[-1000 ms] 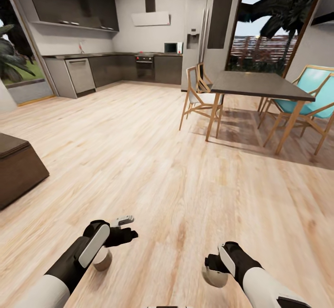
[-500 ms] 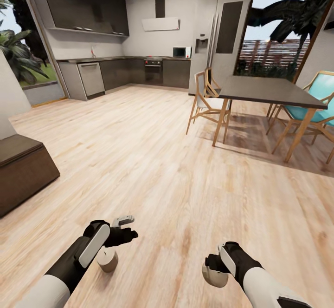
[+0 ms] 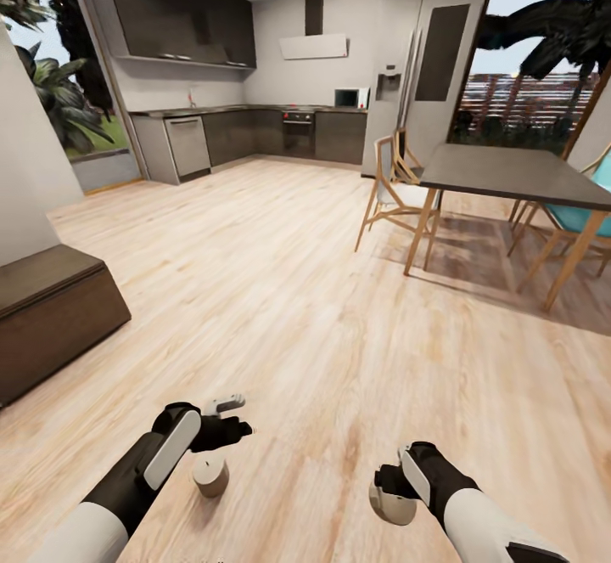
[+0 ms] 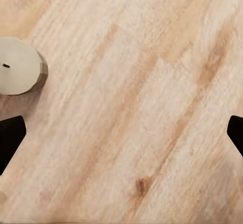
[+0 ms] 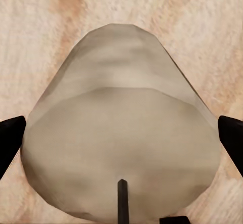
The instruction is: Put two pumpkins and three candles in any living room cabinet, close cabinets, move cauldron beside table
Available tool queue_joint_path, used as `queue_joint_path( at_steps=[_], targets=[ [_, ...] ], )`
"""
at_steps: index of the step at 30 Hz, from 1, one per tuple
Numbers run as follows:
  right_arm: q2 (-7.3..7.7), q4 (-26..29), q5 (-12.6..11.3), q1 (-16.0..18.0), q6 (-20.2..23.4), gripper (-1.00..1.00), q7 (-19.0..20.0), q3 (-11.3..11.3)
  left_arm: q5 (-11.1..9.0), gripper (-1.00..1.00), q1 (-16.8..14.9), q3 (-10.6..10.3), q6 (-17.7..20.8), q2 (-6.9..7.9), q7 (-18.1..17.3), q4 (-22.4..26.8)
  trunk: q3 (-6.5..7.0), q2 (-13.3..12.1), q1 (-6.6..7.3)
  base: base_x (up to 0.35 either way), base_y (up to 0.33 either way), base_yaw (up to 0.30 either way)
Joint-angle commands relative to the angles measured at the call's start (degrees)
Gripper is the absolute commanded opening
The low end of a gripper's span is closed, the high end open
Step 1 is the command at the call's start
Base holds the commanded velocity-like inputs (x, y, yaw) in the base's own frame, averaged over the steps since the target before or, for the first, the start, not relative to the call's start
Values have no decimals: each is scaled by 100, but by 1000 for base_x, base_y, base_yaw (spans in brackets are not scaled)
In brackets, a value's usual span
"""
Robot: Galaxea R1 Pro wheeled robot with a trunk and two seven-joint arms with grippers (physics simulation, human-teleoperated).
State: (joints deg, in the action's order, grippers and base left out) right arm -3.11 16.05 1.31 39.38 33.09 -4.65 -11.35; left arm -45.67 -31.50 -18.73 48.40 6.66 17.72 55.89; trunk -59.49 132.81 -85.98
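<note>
Two candles are before you. One candle (image 3: 210, 475) stands on the wooden floor (image 3: 280, 291) just below your left gripper (image 3: 227, 417), whose fingers are spread wide with nothing between them; only its dark tips edge the left wrist view. Your right gripper (image 3: 389, 490) pinches the second candle (image 5: 121, 133), partly hidden behind its fingers. The cabinet's (image 3: 51, 317) end is cut off at left.

Candle A (image 3: 210, 475): squat cream cylinder, upright on the floor, wick (image 4: 5, 66) up, just beside the left gripper (image 3: 222, 418). Candle B (image 5: 121, 148): same form, dark wick, held between the right gripper's (image 3: 392, 495) fingertips (image 5: 10, 143). Cabinet (image 3: 51, 317): low, dark brown, well apart from candle A.
</note>
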Motion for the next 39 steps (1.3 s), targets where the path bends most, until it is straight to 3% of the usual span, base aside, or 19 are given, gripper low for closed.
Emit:
queue_joint_path(
  at_steps=[1,9,12,13,15,16,18,20,25,28,35,37,39],
  targets=[
    [-5,12,10,0,30,-100,-18,-29,-55,100,-5,-19,1,11,61,1,13,-39,24,0,0,269],
    [1,32,10,0,63,-100,-8,-17,-56,100,-5,-22,-13,151,110,-84,157,-360,199,0,0,272],
    [26,798,7,-2,558,-100,157,-41,-62,100,-5,-31,-22,141,454,-140,211,-481,265,0,0,111],
    [27,1415,3,-5,841,-100,461,-42,-64,100,-5,-34,-27,137,534,-146,229,-521,287,0,0,25],
    [26,2702,-55,-36,1328,-100,1511,-50,-65,100,-5,-40,-30,131,592,-154,265,-601,331,0,0,11],
    [38,3383,-119,-69,1587,-100,2353,-58,-65,100,-5,-42,-31,128,609,-155,283,-641,353,0,0,4],
    [65,4075,-177,-92,1850,-100,3652,-71,-59,100,-5,-43,-32,121,622,-157,318,-721,397,0,0,2],
    [114,4289,-192,-100,1952,-100,4414,-72,-58,100,-5,-45,-32,114,625,-157,354,-801,441,0,0,0],
    [159,4481,-188,-105,2060,-100,5733,-62,-56,100,-5,-43,-32,112,634,-157,444,-1002,551,0,0,0],
    [162,4486,-168,-106,2075,-100,6057,-61,-56,100,-5,-45,-38,114,640,-157,498,-1122,617,0,0,0],
    [162,4465,-166,-106,2078,-100,6123,-51,-53,100,-5,-43,-45,126,672,-173,624,-1403,770,0,0,0],
    [162,4457,-163,-106,2078,-100,6124,-51,-54,100,-5,-41,-51,125,815,-193,660,-1483,814,0,0,0],
    [162,4451,-159,-106,2078,-100,6125,-50,-68,100,-5,-37,-67,114,1188,-227,677,-1523,836,0,0,0]
  ],
)
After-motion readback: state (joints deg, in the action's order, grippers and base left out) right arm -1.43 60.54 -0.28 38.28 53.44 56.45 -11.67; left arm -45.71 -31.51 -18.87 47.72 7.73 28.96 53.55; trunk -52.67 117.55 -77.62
